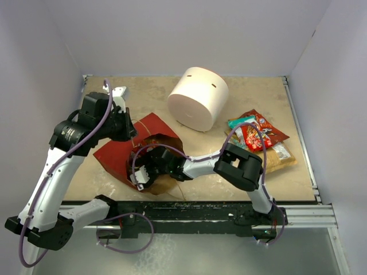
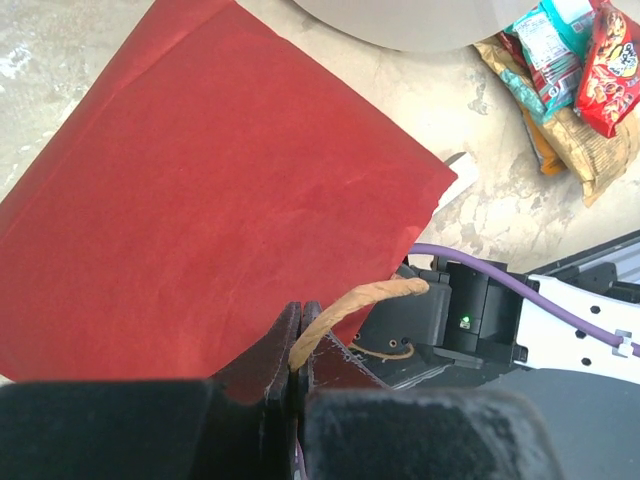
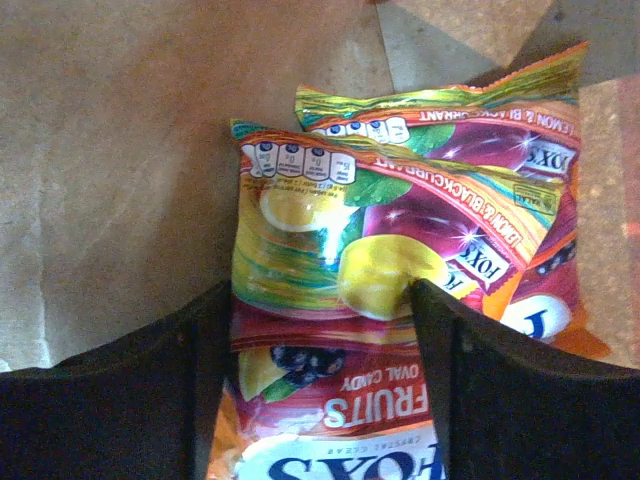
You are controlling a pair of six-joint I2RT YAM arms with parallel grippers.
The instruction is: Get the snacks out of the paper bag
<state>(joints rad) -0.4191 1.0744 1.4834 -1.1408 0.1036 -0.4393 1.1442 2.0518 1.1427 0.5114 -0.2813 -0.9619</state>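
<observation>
Left pincer (image 2: 298, 345) clamped on the bag (image 2: 200, 200) handle (image 2: 360, 300). Right pincer (image 3: 320, 295) inside the bag, jaws apart, astride a packet (image 3: 300, 230).

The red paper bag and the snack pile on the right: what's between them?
Top view: only the right arm crosses that bare table stretch, its gripper inside the paper bag; the white cylinder stands behind.

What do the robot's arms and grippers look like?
Both have white links and black joint housings. A purple cable runs along the left arm, another along the right arm. The left gripper and right gripper have black fingers; a green light dots the right wrist.
</observation>
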